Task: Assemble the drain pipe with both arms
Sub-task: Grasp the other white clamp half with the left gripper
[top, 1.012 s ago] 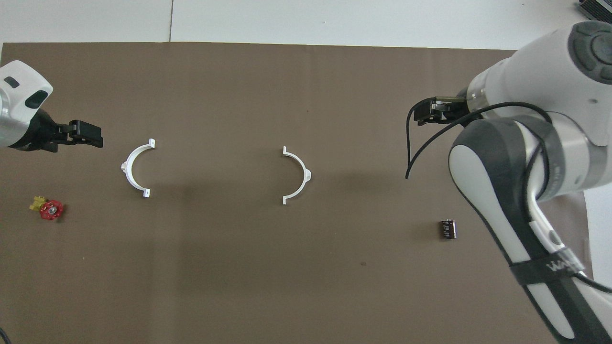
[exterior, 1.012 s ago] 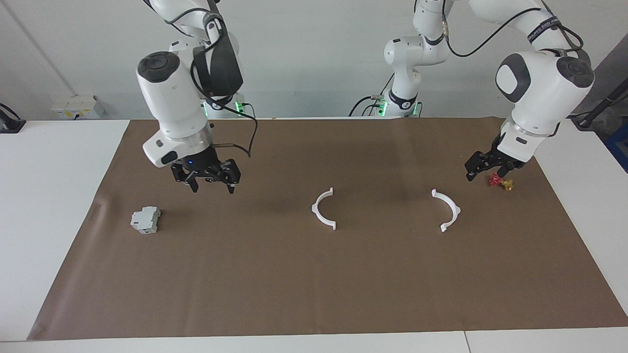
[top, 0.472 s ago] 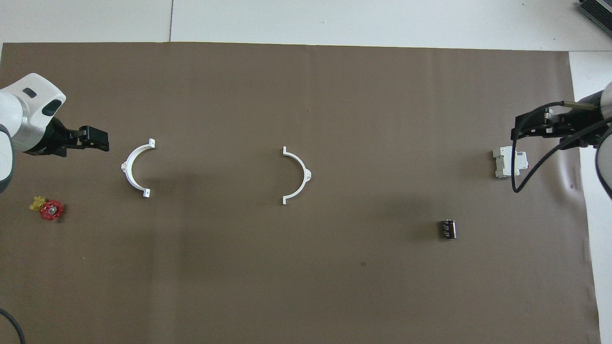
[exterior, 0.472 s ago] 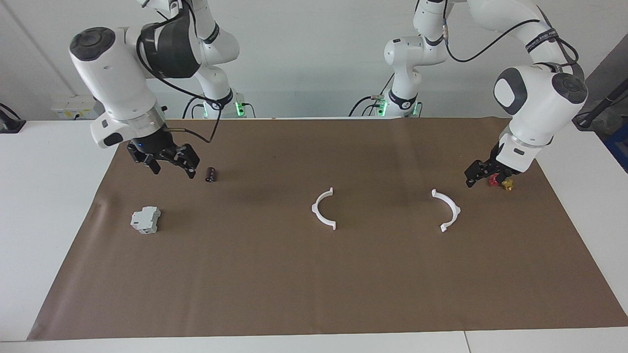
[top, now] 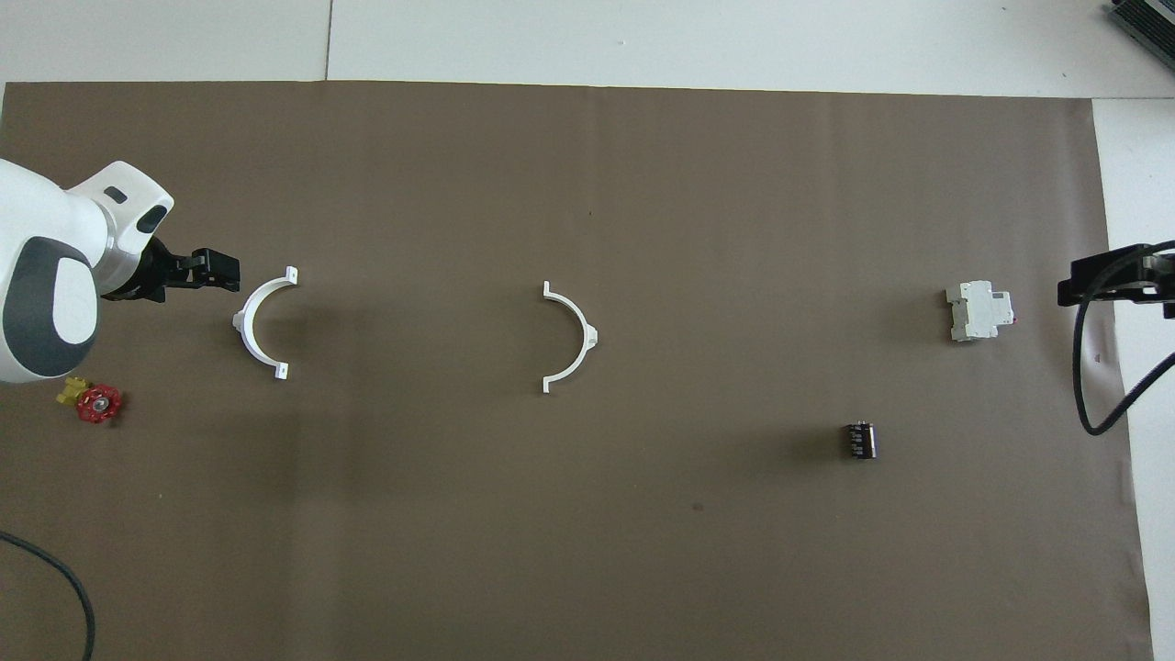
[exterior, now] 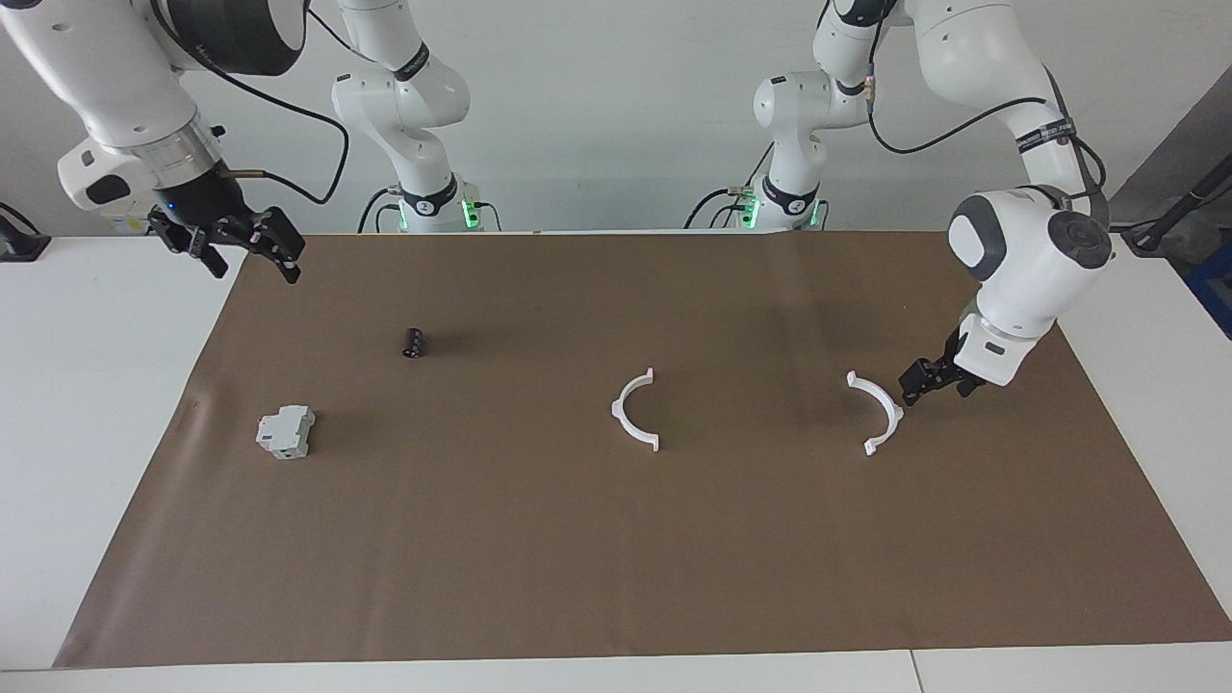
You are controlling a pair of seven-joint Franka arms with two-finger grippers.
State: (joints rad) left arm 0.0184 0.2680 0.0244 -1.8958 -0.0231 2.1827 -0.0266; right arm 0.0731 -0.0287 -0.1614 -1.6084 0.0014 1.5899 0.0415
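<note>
The drain pipe lies as two separate white half-rings on the brown mat. One half-ring sits mid-table. The other half-ring lies toward the left arm's end. My left gripper hangs low and open just beside that half-ring's outer curve; I cannot tell whether it touches it. My right gripper is raised and open over the mat's edge at the right arm's end, holding nothing.
A grey-white blocky box and a small dark cylinder lie toward the right arm's end. A red and yellow valve lies by the left arm. The brown mat covers most of the table.
The right arm swung away from over the mat to the table's end and rose, uncovering the box and the cylinder. The left gripper came down closer to its half-ring.
</note>
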